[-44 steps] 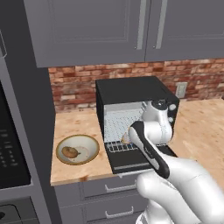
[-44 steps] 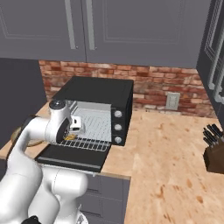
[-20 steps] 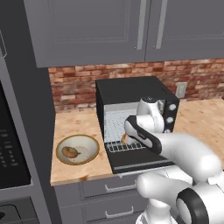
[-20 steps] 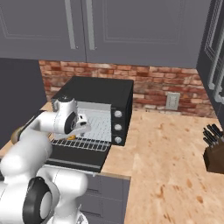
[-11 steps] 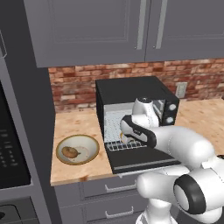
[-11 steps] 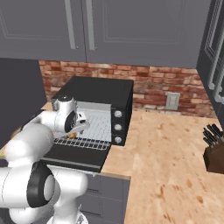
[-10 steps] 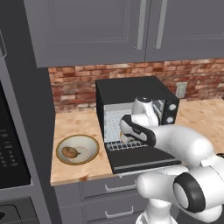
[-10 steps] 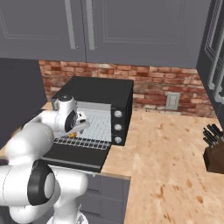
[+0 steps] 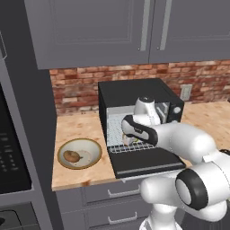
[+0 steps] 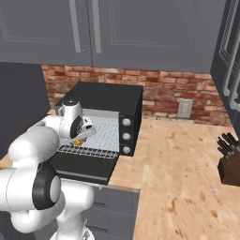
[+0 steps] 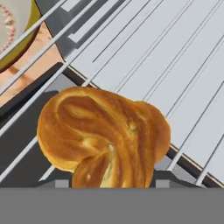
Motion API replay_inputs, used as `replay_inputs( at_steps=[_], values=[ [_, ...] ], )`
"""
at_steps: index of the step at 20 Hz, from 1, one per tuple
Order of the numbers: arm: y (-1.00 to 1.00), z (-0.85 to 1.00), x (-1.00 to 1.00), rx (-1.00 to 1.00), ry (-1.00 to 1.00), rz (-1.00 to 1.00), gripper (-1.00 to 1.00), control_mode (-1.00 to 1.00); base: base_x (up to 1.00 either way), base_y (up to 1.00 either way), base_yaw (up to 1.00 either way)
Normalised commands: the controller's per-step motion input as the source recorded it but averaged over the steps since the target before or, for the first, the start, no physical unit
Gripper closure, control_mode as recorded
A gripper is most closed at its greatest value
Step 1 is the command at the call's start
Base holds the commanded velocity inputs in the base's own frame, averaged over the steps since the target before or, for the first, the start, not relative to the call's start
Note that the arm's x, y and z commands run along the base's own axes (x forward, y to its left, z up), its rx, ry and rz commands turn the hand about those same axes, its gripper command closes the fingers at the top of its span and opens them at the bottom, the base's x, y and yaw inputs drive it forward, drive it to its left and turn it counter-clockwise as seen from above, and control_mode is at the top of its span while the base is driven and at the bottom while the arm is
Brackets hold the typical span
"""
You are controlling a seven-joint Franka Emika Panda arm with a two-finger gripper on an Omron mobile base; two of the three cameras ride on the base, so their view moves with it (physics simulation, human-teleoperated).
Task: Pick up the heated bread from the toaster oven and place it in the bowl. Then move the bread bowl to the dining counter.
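Heated bread (image 11: 103,133) on the toaster oven (image 9: 134,96) rack, right at my gripper (image 9: 130,140); grip state unclear. Nothing done: bowl (image 9: 80,153) transfer and dining-counter move remain.

My arm reaches into the open toaster oven (image 9: 134,96), my end effector (image 9: 129,139) low over its wire rack (image 9: 117,134). Left of the oven, the bowl (image 9: 80,153) sits on the counter (image 9: 76,128), holding a brown lump (image 9: 71,156).
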Motion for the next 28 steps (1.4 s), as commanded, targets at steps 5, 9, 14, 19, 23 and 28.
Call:
replay_inputs(
  at_steps=[5,9,14,19,23,28],
  values=[
    [0.01,0.0,-0.7,0.01,-0.01,0.09,1.0,-1.0,0.0,0.0,0.0],
    [0.35,0.23,-1.0,0.03,-0.11,0.12,1.0,-1.0,0.0,0.0,0.0],
    [0.96,0.45,-0.67,0.0,-0.18,0.07,1.0,-1.0,0.0,0.0,0.0],
    [1.0,0.19,-0.08,0.0,-0.1,0.0,1.0,-1.0,0.0,0.0,0.0],
    [1.0,-0.05,0.41,0.0,0.0,0.0,1.0,-1.0,0.0,0.0,0.0],
    [0.85,0.0,0.67,-0.03,0.0,-0.01,1.0,-1.0,0.0,0.0,0.0]
  ],
)
